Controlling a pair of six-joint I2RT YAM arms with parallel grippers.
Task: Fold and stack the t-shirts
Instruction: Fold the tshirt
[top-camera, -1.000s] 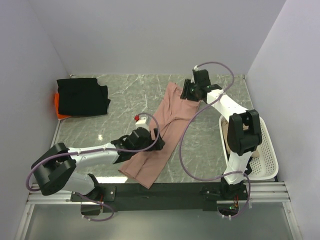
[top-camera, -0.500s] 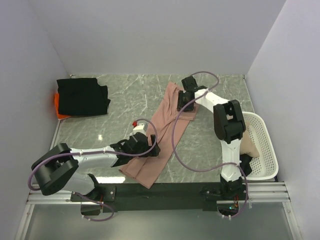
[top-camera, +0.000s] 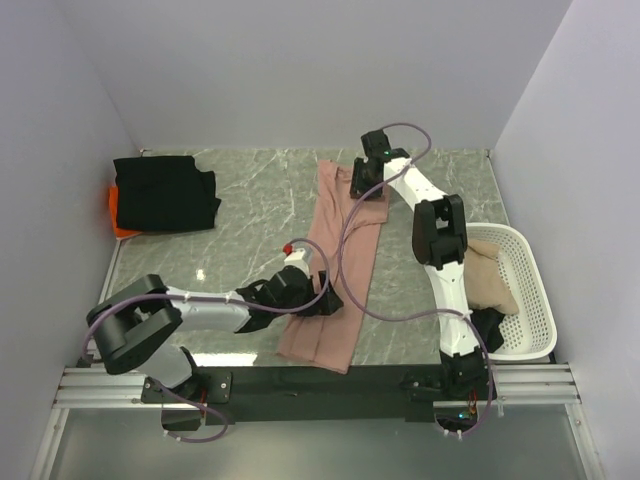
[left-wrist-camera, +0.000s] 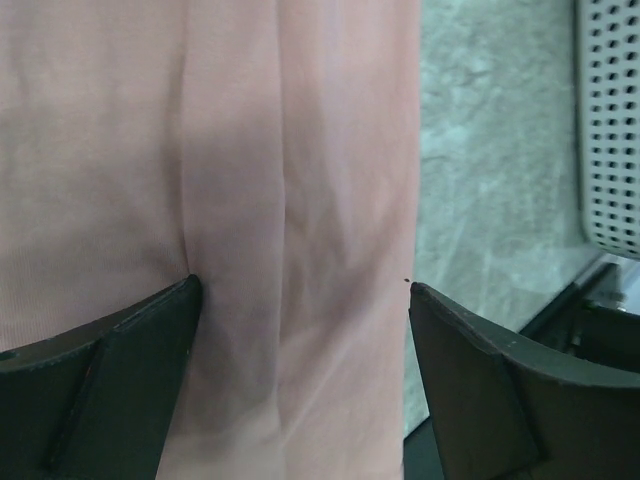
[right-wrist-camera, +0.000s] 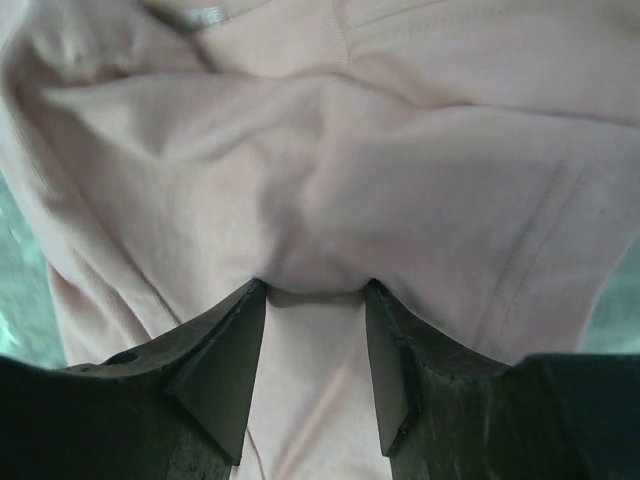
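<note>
The dusty-pink t-shirt lies as a long narrow strip down the middle of the table. It fills the left wrist view and the right wrist view. My left gripper rests low over the strip's near part. Its jaws are wide open, with flat cloth between them. My right gripper is at the strip's far end. Its jaws are part open around a bunched fold of pink cloth. The black t-shirt lies folded at the far left, on top of the orange one.
A white mesh basket stands at the right edge with a beige-pink cloth in it. The basket's corner shows in the left wrist view. Grey walls close in the table on the left, back and right.
My right gripper moved left and back, taking the shirt's far end with it. My left gripper shifted right and nearer. The strip now lies straighter, nearly front to back.
</note>
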